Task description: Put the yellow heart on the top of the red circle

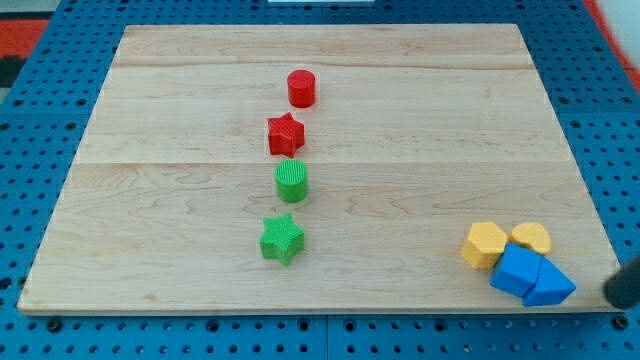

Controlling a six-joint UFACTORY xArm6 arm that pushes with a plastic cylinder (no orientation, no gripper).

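Observation:
The red circle (301, 88) stands near the view's top centre of the wooden board (420, 120). The yellow heart (531, 238) lies at the view's bottom right, partly hidden behind a blue block (515, 269) and touching a yellow hexagon (484, 245) on its left. A dark blurred shape at the view's right edge is my rod; its tip (614, 296) sits just off the board's corner, to the right of and below the yellow heart, not touching any block.
A red star (285, 133), a green circle (291, 181) and a green star (282, 239) form a column below the red circle. A second blue block, triangular (550, 286), lies by the first. Blue pegboard surrounds the board.

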